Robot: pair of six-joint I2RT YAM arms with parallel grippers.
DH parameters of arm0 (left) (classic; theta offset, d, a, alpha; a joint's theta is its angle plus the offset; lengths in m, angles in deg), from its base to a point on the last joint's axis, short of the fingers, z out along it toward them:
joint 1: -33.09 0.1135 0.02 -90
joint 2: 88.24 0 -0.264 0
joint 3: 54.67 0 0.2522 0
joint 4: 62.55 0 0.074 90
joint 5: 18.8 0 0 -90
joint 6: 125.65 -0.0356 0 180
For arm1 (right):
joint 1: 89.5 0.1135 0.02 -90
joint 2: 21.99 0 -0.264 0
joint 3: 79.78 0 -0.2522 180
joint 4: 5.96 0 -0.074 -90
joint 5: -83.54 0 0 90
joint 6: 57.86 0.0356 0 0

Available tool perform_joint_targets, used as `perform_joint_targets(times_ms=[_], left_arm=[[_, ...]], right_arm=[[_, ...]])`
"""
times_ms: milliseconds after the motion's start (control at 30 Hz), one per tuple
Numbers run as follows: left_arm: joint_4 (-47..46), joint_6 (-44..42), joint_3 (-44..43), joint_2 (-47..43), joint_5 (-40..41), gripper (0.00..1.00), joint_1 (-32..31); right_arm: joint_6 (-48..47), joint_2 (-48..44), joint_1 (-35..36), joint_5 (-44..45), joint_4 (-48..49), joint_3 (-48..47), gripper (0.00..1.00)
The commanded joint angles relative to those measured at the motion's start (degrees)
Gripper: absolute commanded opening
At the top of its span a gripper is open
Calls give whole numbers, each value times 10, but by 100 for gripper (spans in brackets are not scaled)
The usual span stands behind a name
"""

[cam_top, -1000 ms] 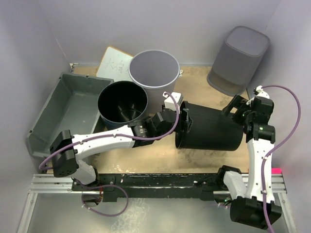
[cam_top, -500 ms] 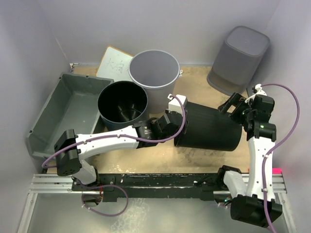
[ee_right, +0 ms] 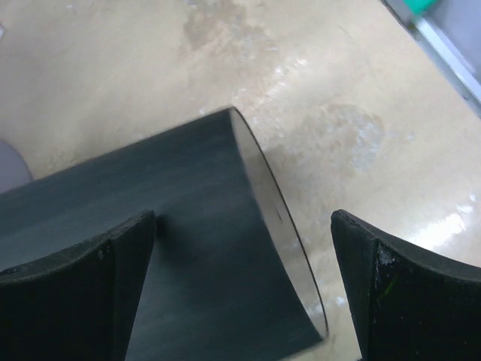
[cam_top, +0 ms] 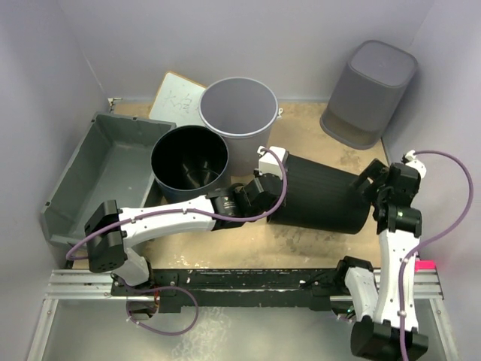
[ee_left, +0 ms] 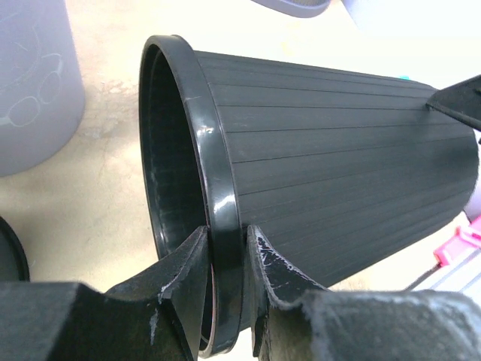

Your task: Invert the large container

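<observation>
The large container is the wide grey tub at the far left, upright with its open side up and tilted against the wall; neither gripper touches it. A black ribbed bucket lies on its side mid-table. My left gripper is shut on that bucket's rim, one finger inside the mouth and one outside. My right gripper is open at the bucket's base end, its fingers spread either side of the base edge without gripping it.
An upright black bucket and a grey bucket stand just right of the tub. A tall dark-grey square bin leans at the back right. A white board rests against the back wall. Walls close in on both sides.
My left gripper has stayed at the lying bucket's mouth and shut on its rim. The right gripper has drawn back slightly to the right, still open.
</observation>
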Motion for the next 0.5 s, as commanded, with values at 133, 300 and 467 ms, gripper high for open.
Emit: perform_joint_targets(times_ms=[133,300,467], left_arm=[[27,-25,20,34,25,23,10],[29,-40,-9,76,11,23,10],[24,-45,-30,102,-7,23,10]], right_arm=[[41,12,-1,-257,26,-30,100],[63,-6,0,-337,11,-92,100],[97,-9,-1,-396,27,-75,100]])
